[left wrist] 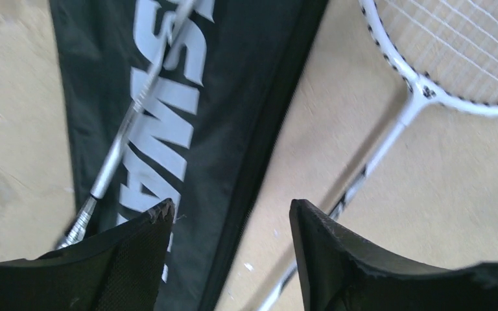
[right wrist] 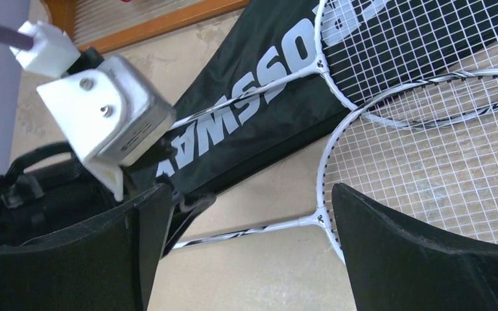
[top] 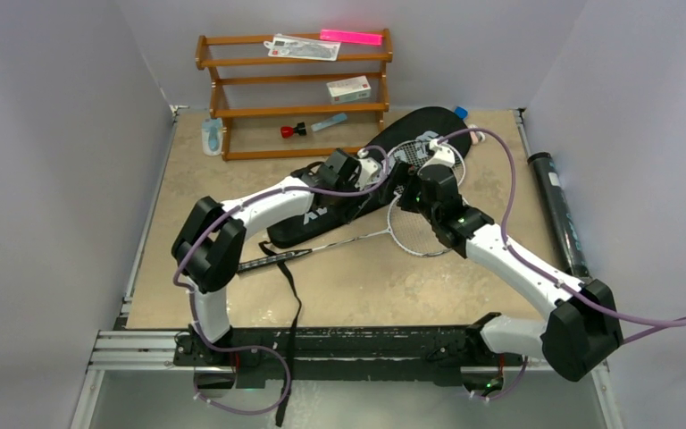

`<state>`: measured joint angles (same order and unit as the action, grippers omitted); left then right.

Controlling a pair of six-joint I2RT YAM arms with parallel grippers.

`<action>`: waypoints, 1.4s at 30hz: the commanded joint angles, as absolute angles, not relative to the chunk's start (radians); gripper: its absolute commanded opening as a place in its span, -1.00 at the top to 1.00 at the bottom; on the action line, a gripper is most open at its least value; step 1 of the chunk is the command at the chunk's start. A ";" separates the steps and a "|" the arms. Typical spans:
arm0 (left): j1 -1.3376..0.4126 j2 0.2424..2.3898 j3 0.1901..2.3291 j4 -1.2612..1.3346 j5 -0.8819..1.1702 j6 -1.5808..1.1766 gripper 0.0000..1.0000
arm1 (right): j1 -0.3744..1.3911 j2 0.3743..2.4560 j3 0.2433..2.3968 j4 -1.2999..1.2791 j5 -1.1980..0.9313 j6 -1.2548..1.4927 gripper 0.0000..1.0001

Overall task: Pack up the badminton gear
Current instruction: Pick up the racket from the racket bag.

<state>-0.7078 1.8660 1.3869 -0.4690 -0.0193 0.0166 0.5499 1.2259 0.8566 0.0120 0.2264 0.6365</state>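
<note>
Both open and empty at the edge of the bag [left wrist: 233, 97], the left gripper [left wrist: 230, 214] and right gripper [right wrist: 253, 194] risk colliding or snagging the racket [right wrist: 259, 228].

I'm looking into a lab test cell: plain white walls [top: 54, 134] enclose my bench [top: 366, 286], fronted by an aluminium mounting rail [top: 134, 349].

Gaping pincer [right wrist: 249, 194] over rackets [right wrist: 389, 39], CROSSWAY bag [right wrist: 246, 123]
</note>
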 commanded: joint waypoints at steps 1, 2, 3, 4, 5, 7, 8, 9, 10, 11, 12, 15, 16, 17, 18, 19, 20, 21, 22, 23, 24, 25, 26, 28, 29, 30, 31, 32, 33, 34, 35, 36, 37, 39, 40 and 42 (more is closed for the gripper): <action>-0.697 1.932 1.451 -0.376 -0.094 0.150 -0.34 | 0.557 1.211 0.840 0.061 0.252 0.649 -0.90; -0.693 1.960 1.474 -0.376 -0.098 0.173 -0.37 | 0.557 1.203 0.834 0.063 0.252 0.648 -0.90; -0.688 1.994 1.509 -0.391 -0.099 0.186 -0.38 | 0.558 1.192 0.827 0.066 0.258 0.649 -0.90; -0.680 2.031 1.546 -0.412 -0.097 0.195 -0.39 | 0.557 1.179 0.820 0.067 0.271 0.648 -0.90; -0.668 2.064 1.587 -0.428 -0.085 0.193 -0.38 | 0.557 1.164 0.811 0.070 0.285 0.651 -0.89; -0.638 2.122 1.644 -0.438 -0.045 0.167 -0.33 | 0.557 1.127 0.786 0.076 0.316 0.660 -0.87; -0.625 2.144 1.660 -0.429 -0.030 0.154 -0.30 | 0.557 1.101 0.772 0.080 0.328 0.664 -0.86; -0.620 2.164 1.674 -0.423 -0.029 0.152 -0.27 | 0.557 1.082 0.757 0.087 0.337 0.669 -0.86; -0.617 2.188 1.689 -0.422 -0.050 0.152 -0.26 | 0.557 1.066 0.745 0.094 0.342 0.672 -0.86; -0.616 2.207 1.704 -0.421 -0.069 0.151 -0.25 | 0.557 1.051 0.736 0.102 0.345 0.671 -0.86; -0.612 2.224 1.723 -0.421 -0.075 0.147 -0.25 | 0.557 1.039 0.729 0.104 0.348 0.667 -0.86; -0.590 2.254 1.738 -0.419 -0.072 0.130 -0.23 | 0.557 1.013 0.723 0.093 0.353 0.662 -0.86; -0.581 2.261 1.735 -0.416 -0.051 0.125 -0.20 | 0.557 1.007 0.723 0.089 0.354 0.656 -0.86; -0.576 2.268 1.733 -0.413 -0.040 0.117 -0.17 | 0.557 1.003 0.722 0.085 0.354 0.653 -0.86; -0.575 2.274 1.738 -0.418 -0.042 0.114 -0.14 | 0.557 0.997 0.721 0.078 0.357 0.653 -0.86; -0.576 2.277 1.740 -0.425 -0.051 0.113 -0.12 | 0.557 0.994 0.720 0.070 0.363 0.653 -0.86; -0.577 2.270 1.737 -0.424 -0.057 0.114 -0.12 | 0.557 0.989 0.716 0.069 0.362 0.654 -0.86; -0.578 2.259 1.728 -0.416 -0.058 0.111 -0.11 | 0.557 0.985 0.710 0.073 0.359 0.656 -0.86; -0.578 2.242 1.715 -0.409 -0.053 0.109 -0.12 | 0.557 0.983 0.704 0.077 0.357 0.658 -0.86; -0.579 2.224 1.698 -0.395 -0.041 0.108 -0.12 | 0.557 0.981 0.698 0.082 0.354 0.661 -0.86; -0.582 2.200 1.677 -0.378 -0.038 0.109 -0.11 | 0.557 0.984 0.691 0.089 0.352 0.666 -0.86; -0.590 2.176 1.657 -0.361 -0.042 0.116 -0.11 | 0.558 0.990 0.689 0.096 0.349 0.672 -0.86; -0.597 2.156 1.639 -0.349 -0.055 0.126 -0.12 | 0.557 1.000 0.685 0.103 0.348 0.685 -0.86; -0.617 2.118 1.619 -0.338 -0.078 0.145 -0.12 | 0.557 1.026 0.684 0.106 0.349 0.725 -0.86; -0.623 2.100 1.616 -0.339 -0.079 0.147 -0.13 | 0.557 1.042 0.684 0.110 0.350 0.749 -0.86; -0.624 2.083 1.614 -0.342 -0.075 0.141 -0.14 | 0.558 1.056 0.687 0.108 0.356 0.777 -0.86; -0.625 2.067 1.613 -0.345 -0.070 0.135 -0.15 | 0.557 1.071 0.692 0.101 0.370 0.819 -0.85; -0.624 2.051 1.610 -0.344 -0.066 0.138 -0.17 | 0.557 1.084 0.697 0.085 0.383 0.864 -0.81; -0.624 2.038 1.607 -0.344 -0.067 0.146 -0.17 | 0.557 1.095 0.701 0.073 0.397 0.906 -0.73; -0.624 2.023 1.602 -0.344 -0.072 0.158 -0.18 | 0.557 1.105 0.700 0.067 0.411 0.947 -0.64; -0.623 2.010 1.593 -0.341 -0.076 0.177 -0.19 | 0.558 1.114 0.696 0.068 0.417 0.984 -0.57; -0.622 1.995 1.572 -0.329 -0.078 0.207 -0.20 | 0.557 1.125 0.690 0.069 0.422 1.023 -0.49; -0.622 1.976 1.547 -0.305 -0.088 0.227 -0.22 | 0.557 1.137 0.682 0.078 0.420 1.059 -0.42; -0.612 1.944 1.509 -0.259 -0.096 0.242 -0.26 | 0.557 1.164 0.661 0.125 0.400 1.112 -0.33; -0.604 1.931 1.504 -0.256 -0.092 0.236 -0.27 | 0.557 1.181 0.649 0.166 0.380 1.129 -0.30; -0.588 1.913 1.508 -0.264 -0.082 0.227 -0.28 | 0.557 1.241 0.633 0.254 0.346 1.167 -0.27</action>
